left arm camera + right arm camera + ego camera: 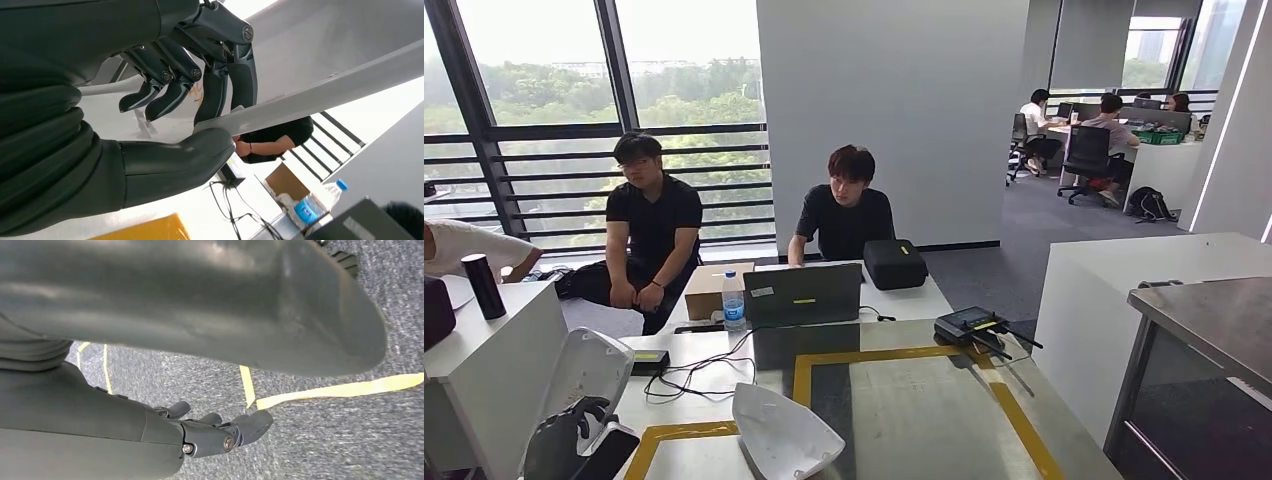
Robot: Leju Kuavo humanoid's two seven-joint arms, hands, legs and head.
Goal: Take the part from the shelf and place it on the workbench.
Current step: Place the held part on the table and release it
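Observation:
My left hand [574,435] holds a white curved shell part [589,370] upright at the lower left, beside the near left corner of the workbench [924,410]. In the left wrist view the thumb [190,150] and dark fingers [215,95] pinch the thin edge of the part [325,85]. A second white shell part [784,435] lies on the workbench near its front edge, on the yellow tape outline. My right hand [215,432] hangs over grey carpet with its fingers loosely extended and nothing in them.
Behind the taped area stand a laptop [802,295], a water bottle [734,303], a cardboard box [714,290], a black bag [894,263], a handheld controller [969,325] and cables [694,370]. Two people sit behind the table. A white cabinet [484,360] is left, a steel table [1214,320] right.

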